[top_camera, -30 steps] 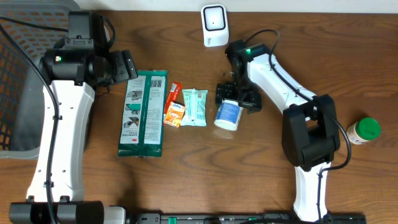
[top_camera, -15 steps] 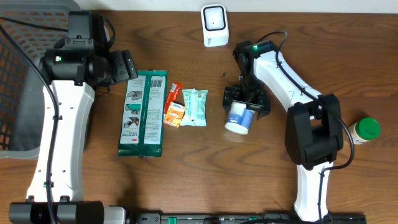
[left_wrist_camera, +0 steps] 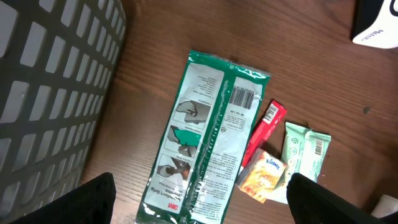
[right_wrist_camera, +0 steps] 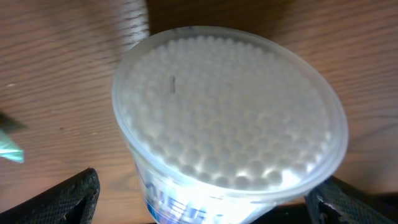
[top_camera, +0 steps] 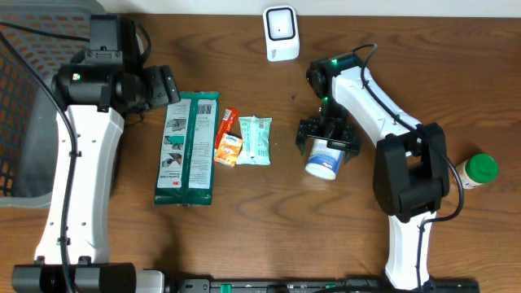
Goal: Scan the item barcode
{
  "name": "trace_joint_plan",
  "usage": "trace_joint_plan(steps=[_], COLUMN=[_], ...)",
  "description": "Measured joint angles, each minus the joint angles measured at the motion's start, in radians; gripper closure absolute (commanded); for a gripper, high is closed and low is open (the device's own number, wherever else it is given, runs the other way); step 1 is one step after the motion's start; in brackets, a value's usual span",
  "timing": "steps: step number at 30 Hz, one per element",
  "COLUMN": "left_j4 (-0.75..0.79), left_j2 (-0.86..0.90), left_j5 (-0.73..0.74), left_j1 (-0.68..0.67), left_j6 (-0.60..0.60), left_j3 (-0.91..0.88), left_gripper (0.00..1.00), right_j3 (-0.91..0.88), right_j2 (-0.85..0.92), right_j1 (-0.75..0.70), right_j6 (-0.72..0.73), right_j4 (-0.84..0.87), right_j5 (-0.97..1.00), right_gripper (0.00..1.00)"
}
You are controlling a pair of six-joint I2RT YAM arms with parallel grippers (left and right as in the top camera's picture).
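The right tool (top_camera: 327, 140), jaws wide around the clear round tub of cotton swabs (top_camera: 325, 159), has pushed it rightward, farther from the white scanner (top_camera: 280, 32), while the left tool (top_camera: 167, 85) hangs open.

The table (top_camera: 244, 236) carries one long green packet (top_camera: 187, 148), one thin red packet (top_camera: 225, 127), one small orange packet (top_camera: 229, 150) and one pale green packet (top_camera: 255, 140). There is one round tub of cotton swabs (top_camera: 325, 159), one white scanner (top_camera: 280, 32) and one green-capped bottle (top_camera: 475, 171). One dark mesh basket (top_camera: 20, 98) sits at the left edge. Two robot arms reach over the table, one per side.
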Motion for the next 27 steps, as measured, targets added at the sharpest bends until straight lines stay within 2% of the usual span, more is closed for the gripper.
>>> trace_joint_plan(steps=[7,14,20,27], left_j4=[0.0,0.0,0.0,0.0], left_j2=[0.0,0.0,0.0,0.0], left_j5=[0.0,0.0,0.0,0.0], left_j1=[0.0,0.0,0.0,0.0], left_j6=[0.0,0.0,0.0,0.0], left_j3=[0.0,0.0,0.0,0.0], left_gripper=[0.12,0.12,0.12,0.12], right_j3=[-0.018,-0.081,-0.082,-0.082], right_j2=[-0.002,-0.003,-0.004,-0.004], right_j1=[0.0,0.0,0.0,0.001], right_j6=[0.026,0.036,-0.012,-0.105], right_j4=[0.002,0.03,0.078,0.113], right_j5=[0.017,0.026,0.013,-0.05], right_gripper=[0.01,0.09,0.03,0.01])
